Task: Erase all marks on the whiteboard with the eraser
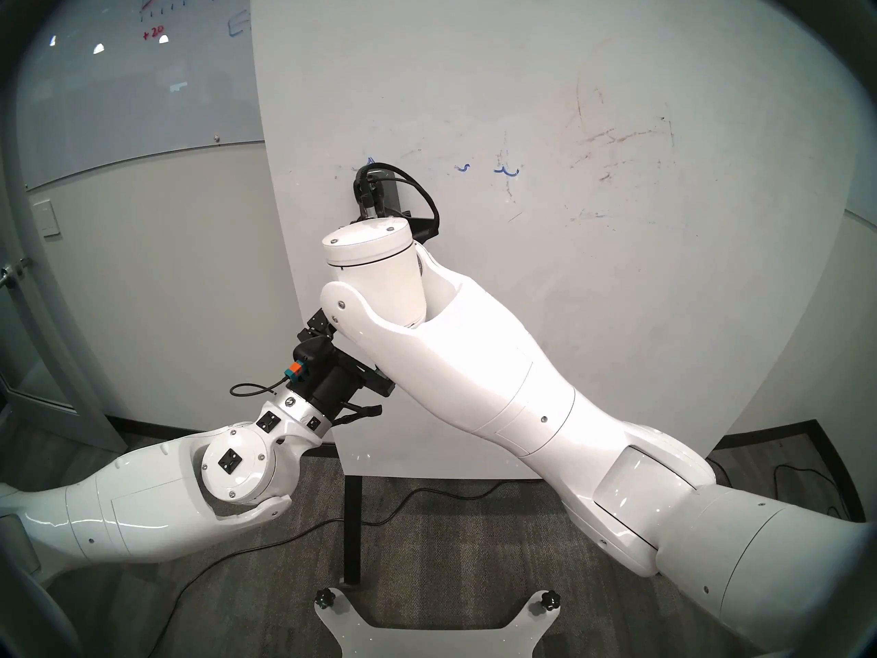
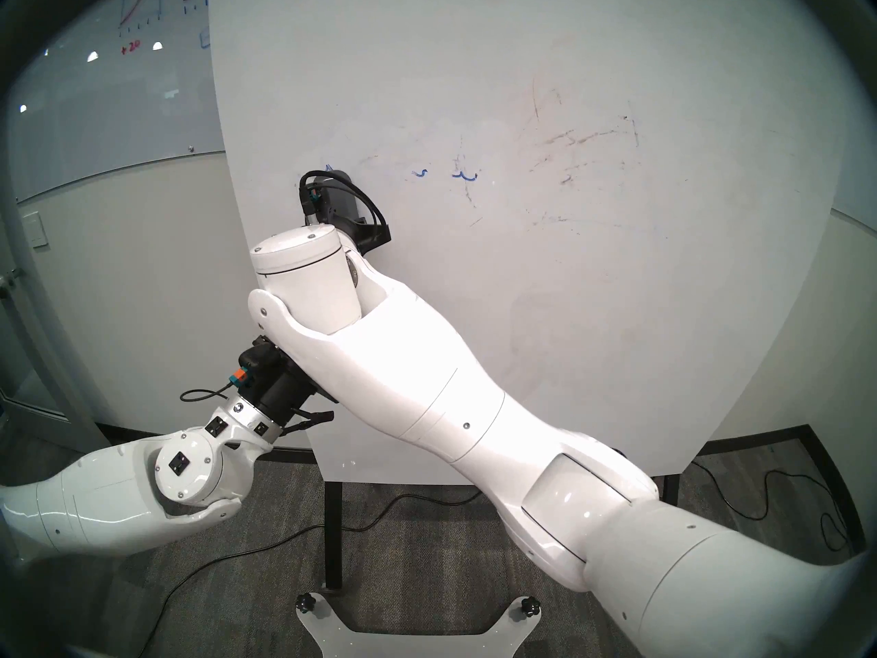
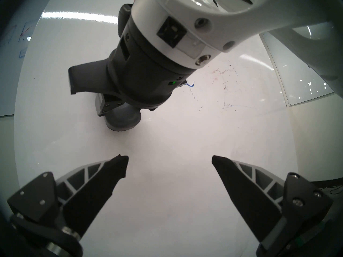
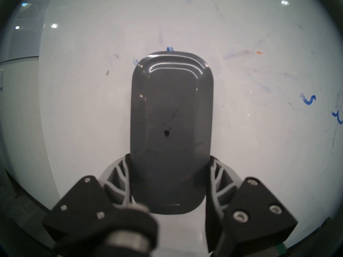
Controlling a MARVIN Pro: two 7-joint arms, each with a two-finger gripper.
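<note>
One eraser (image 4: pixel 171 132); two blue squiggles (image 1: pixel 507 170).

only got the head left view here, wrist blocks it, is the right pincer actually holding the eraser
Observer: Yes. In the right wrist view the right pincer is shut on the eraser, one finger on each long side.
Operator: is it flat on the board
Observer: The left wrist view shows the eraser's lower end against the whiteboard; I can't tell whether the whole face touches.
Operator: any ink near it
Observer: In the right wrist view a bit of blue mark peeks out just past the eraser's far end.
Operator: left pincer doing anything
Observer: Its own camera shows the left pincer open and empty, facing bare board.
</note>
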